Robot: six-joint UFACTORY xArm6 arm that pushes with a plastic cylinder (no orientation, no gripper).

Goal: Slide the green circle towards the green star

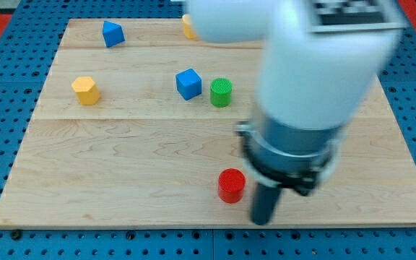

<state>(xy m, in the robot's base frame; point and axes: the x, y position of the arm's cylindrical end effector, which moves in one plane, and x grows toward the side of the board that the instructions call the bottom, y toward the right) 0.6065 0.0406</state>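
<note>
The green circle (pixel 221 92) stands on the wooden board (pixel 121 159), just right of a blue cube (pixel 188 84), near the view's upper middle. No green star shows; the white arm covers much of the view's right. My tip (pixel 262 220) is near the board's bottom edge, just right of and slightly below a red circle (pixel 231 185). The tip is far below the green circle and apart from it.
A yellow hexagon block (pixel 86 90) sits at the view's left. A blue block (pixel 113 34) is near the top left. A yellow block (pixel 188 27) at the top is partly hidden by the arm (pixel 316 65). Blue pegboard surrounds the board.
</note>
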